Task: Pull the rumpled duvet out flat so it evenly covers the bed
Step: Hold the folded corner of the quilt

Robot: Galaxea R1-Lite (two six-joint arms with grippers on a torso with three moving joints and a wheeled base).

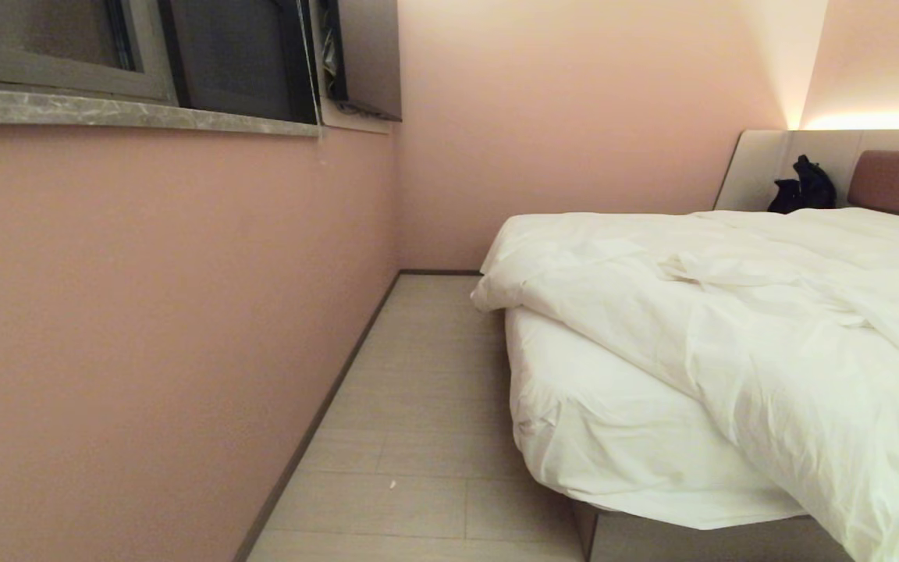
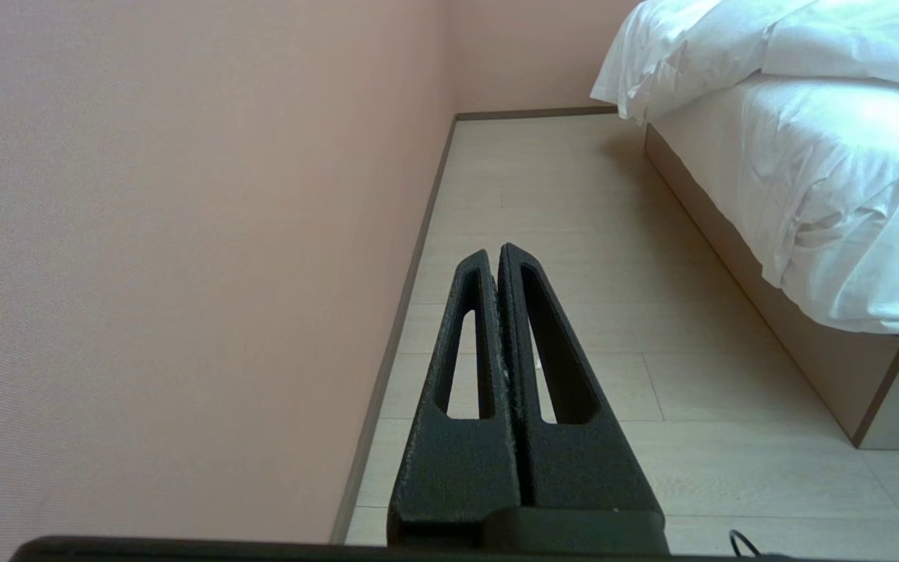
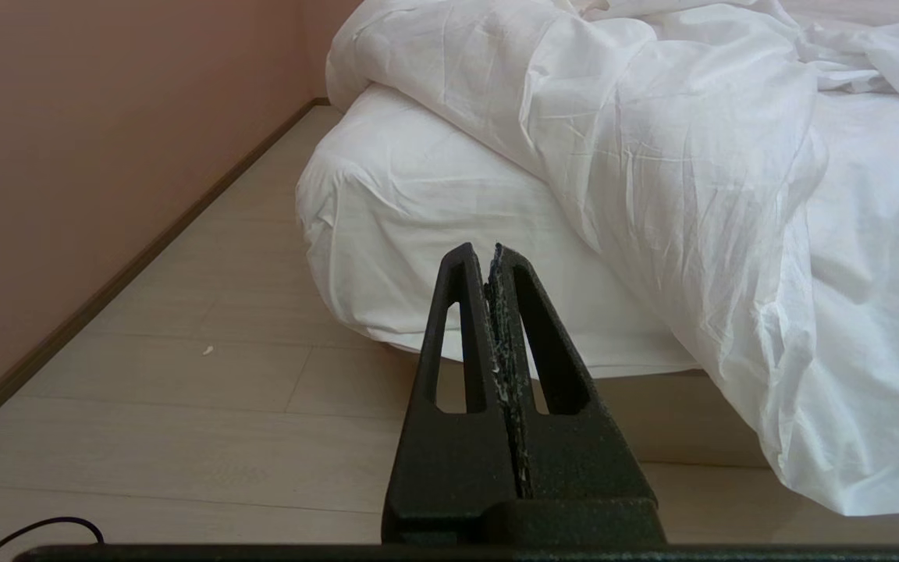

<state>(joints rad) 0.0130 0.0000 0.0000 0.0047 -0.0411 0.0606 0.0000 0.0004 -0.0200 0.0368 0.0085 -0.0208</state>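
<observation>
The puffy, wrinkled white duvet [image 1: 730, 312] lies bunched diagonally at right on the bed [image 1: 613, 437]; the black left gripper [image 2: 496, 251] and right gripper [image 3: 485, 250] are pressed closed, empty.

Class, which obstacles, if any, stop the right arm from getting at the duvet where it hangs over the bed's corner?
Probably none. Bare floor lies between the right gripper and the duvet, with nothing in the way. The fingers are shut and apart from the cloth, so it must open and move in.

Black, slotted, tapering textured fingers [image 2: 531, 343]; thin black cable [image 3: 44, 527].
</observation>
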